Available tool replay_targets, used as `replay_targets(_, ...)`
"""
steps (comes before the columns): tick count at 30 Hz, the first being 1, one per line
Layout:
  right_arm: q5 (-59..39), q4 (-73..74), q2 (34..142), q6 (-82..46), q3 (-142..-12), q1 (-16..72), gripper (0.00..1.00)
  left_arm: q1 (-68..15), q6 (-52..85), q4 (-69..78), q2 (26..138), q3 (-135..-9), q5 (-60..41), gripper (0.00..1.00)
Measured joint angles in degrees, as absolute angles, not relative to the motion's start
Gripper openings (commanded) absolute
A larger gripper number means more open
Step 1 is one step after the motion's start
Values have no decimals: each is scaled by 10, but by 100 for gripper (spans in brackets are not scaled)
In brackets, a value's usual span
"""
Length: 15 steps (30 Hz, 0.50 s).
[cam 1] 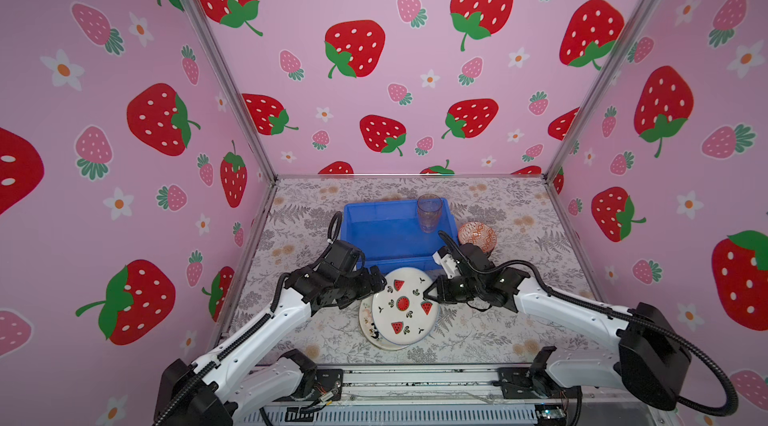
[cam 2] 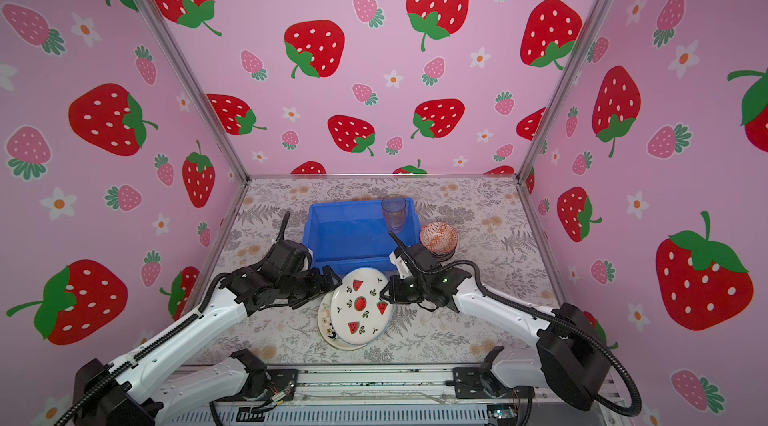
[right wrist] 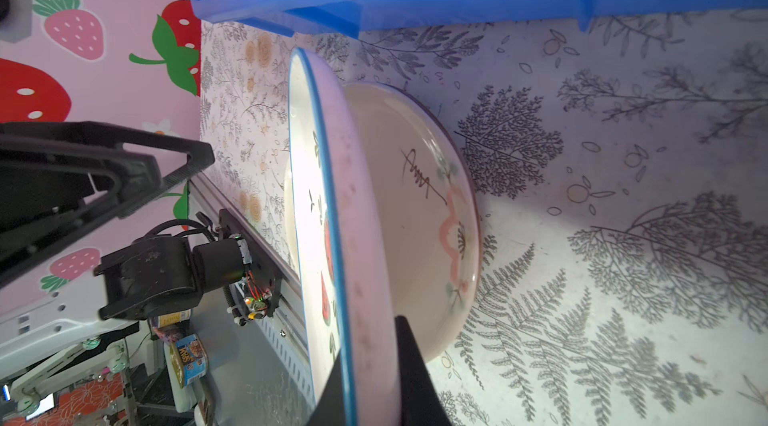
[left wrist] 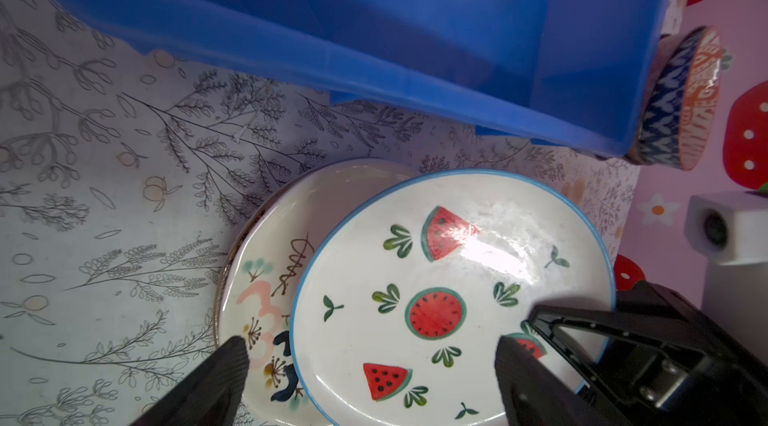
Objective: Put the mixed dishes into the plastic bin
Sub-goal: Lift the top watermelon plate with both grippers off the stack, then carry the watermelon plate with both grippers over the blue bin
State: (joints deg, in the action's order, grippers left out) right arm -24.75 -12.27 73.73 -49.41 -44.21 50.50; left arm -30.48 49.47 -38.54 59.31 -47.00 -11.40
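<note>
1. Watermelon plate is pinched at its rim by the right pincer, whose jaws are closed on it. The held side is tilted up off the pale plate beneath, probably to separate the two so that only one travels.
2. Left pincer hangs wide open and empty at the opposite rim. It looks placed to steady or take over the tilted plate, and it grips nothing.
3. Blue bin sits on the bench just beyond the plates, with its near wall close to the raised plate's far edge. A tinted tumbler stands upright in the bin's far right corner, and the rest of the floor is bare.
4. Stacked bowls stand on the bench against the bin's right wall, just behind the right arm's wrist.
5. To go in, the plate must clear the near rim. The open room lies in the left and middle of the bin, and the tumbler and the bowls are the things to avoid on the right.
</note>
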Motion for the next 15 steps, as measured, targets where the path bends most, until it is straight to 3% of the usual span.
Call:
replay_targets(7, -292, -160, 749, -478, -542, 481, 2, -238, 442, -437, 585, -531, -117, 96)
replay_targets(15, -324, -173, 834, -451, -684, 454, 2, -153, 392, -453, 593, -576, -140, 96)
